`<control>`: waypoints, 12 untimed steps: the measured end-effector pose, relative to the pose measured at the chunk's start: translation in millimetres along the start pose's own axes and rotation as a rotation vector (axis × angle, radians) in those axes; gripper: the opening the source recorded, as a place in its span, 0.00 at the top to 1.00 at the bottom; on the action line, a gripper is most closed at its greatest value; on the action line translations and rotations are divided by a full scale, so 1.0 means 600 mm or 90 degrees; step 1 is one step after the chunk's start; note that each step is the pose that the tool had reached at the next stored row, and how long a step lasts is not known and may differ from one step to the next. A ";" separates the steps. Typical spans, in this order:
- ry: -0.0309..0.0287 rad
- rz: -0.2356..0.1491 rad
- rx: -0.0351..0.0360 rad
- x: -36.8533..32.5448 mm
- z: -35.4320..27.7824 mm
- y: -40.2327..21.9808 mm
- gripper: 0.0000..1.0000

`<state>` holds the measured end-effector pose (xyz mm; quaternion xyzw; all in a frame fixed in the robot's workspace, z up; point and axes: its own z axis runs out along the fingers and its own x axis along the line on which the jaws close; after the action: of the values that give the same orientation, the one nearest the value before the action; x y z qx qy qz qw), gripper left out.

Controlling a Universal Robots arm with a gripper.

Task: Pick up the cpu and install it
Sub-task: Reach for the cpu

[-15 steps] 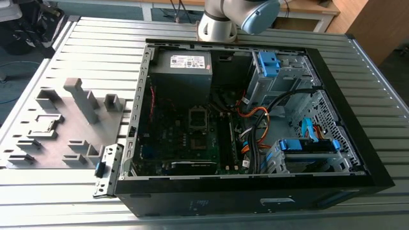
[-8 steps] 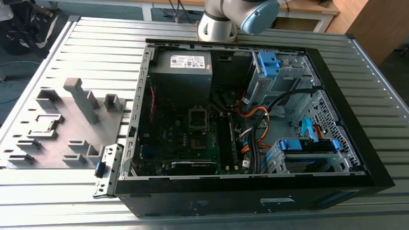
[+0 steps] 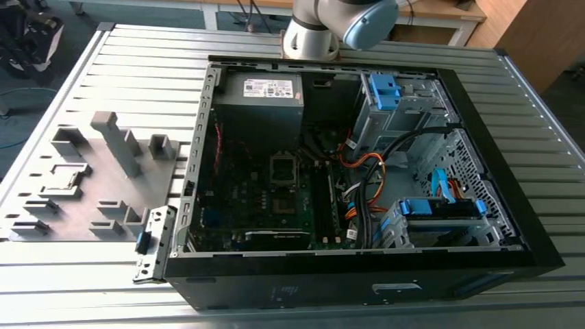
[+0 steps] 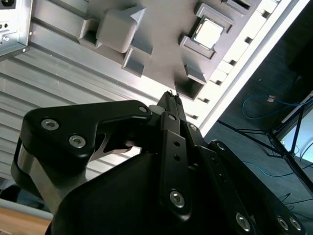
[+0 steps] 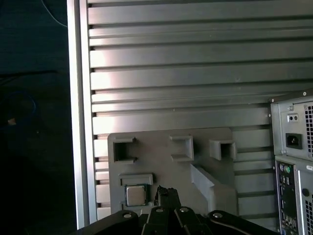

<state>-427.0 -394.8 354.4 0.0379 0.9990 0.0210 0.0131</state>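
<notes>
The cpu is a small silvery square lying flat in a square pocket of the grey holder plate. It shows in both wrist views, cpu included. My gripper hangs well above the plate, its black fingers drawn together to a narrow tip with nothing between them. In the first wrist view the gripper tip appears just beside the cpu's pocket. The cpu socket, a silver frame with a dark centre, sits on the motherboard inside the open computer case.
The holder plate lies on the ribbed metal table at the exterior view's left of the case, with raised blocks standing on it. Cables and blue drive brackets crowd the case's right half. The arm rises behind the case.
</notes>
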 end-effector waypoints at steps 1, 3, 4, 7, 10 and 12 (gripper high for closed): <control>0.0001 0.000 0.0001 0.004 0.002 0.000 0.89; 0.0001 0.000 0.0002 0.011 0.006 -0.001 0.89; 0.0002 0.000 0.0003 0.013 0.008 -0.001 0.89; 0.0003 0.000 0.0002 0.015 0.009 -0.002 0.89; 0.0003 0.000 0.0003 0.015 0.009 -0.002 0.89; 0.0003 0.000 0.0003 0.015 0.009 -0.002 0.89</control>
<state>-436.0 -394.9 348.4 0.0379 0.9990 0.0208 0.0129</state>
